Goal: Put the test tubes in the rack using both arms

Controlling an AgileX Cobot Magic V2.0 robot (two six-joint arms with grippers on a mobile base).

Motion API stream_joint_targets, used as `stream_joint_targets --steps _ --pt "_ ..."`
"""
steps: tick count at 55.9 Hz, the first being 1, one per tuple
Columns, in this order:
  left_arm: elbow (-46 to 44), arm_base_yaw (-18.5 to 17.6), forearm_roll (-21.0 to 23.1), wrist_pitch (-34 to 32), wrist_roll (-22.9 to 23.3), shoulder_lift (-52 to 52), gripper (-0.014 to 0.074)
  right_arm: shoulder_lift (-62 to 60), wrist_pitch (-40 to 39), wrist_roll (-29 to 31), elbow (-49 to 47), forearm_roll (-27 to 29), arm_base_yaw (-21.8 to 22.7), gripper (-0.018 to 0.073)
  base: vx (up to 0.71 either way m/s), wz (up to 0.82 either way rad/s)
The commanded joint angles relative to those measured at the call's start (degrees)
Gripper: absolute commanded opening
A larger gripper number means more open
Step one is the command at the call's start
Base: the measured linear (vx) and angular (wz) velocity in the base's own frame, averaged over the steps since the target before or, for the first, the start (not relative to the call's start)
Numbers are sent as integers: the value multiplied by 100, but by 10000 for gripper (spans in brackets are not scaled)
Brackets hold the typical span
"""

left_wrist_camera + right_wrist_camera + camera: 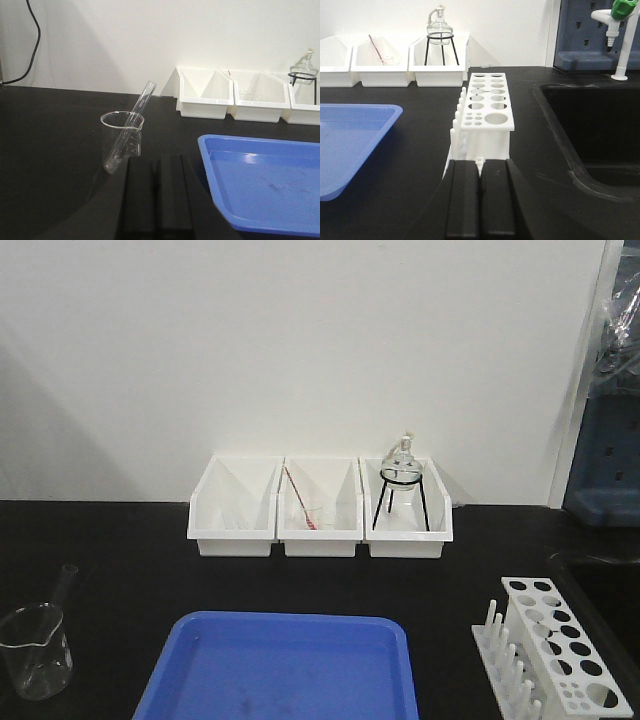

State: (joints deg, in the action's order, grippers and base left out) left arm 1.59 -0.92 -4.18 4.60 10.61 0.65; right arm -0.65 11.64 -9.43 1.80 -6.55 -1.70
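On the black worktop, at its left front, one test tube leaned in a wide glass beaker. Its round end was down inside and its open mouth stuck out above the rim, tilted toward the wall. The rack stood well apart at the right front, beyond the blue tray, just beside a sink. Every hole that showed looked empty. The step in hand therefore seemed to be the first pick, with the left arm fetching the tube from the beaker.

Doing it well would probably mean opening first, then closing on the bare length of tube above the rim. The pads should be set square across the tube's lean, not across the vertical. Glass is slick and brittle, so a light, centred grip seemed wise. Drawing the tube out along its own slant should keep its lower end from levering the light beaker over. A handover above the tray would be the safer place for a slip. The tube would then need to be upright before it met a hole of fitting width.

The left jaws were closed, black pads pressed together with only a seam between. They held nothing and sat short of the beaker. The right jaws were closed and empty too, pads pointing at the rack's near end. Whether they touched it could not be told.
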Motion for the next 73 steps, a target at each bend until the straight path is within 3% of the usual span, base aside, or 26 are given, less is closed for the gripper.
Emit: stream_joint_targets --steps 1,42,51,59,65,73 --pt "143 4 4 -460 53 27 -7 -61 -456 14 28 -36 3 -11 0 0" --pt "119 4 4 -545 53 28 -7 -61 -543 14 28 -36 3 -11 0 0" --pt "94 4 4 -844 53 28 -7 -61 -1480 14 28 -36 3 -11 0 0" --pt "87 4 9 -1516 58 28 -7 -55 -2386 13 -87 -51 3 -11 0 0" --pt "-133 4 9 -2127 53 -8 -6 169 -2016 13 -669 -65 3 -11 0 0" --pt "-1072 4 -1 -1417 -121 -512 -6 1076 -1219 18 -1790 -84 3 -11 0 0"
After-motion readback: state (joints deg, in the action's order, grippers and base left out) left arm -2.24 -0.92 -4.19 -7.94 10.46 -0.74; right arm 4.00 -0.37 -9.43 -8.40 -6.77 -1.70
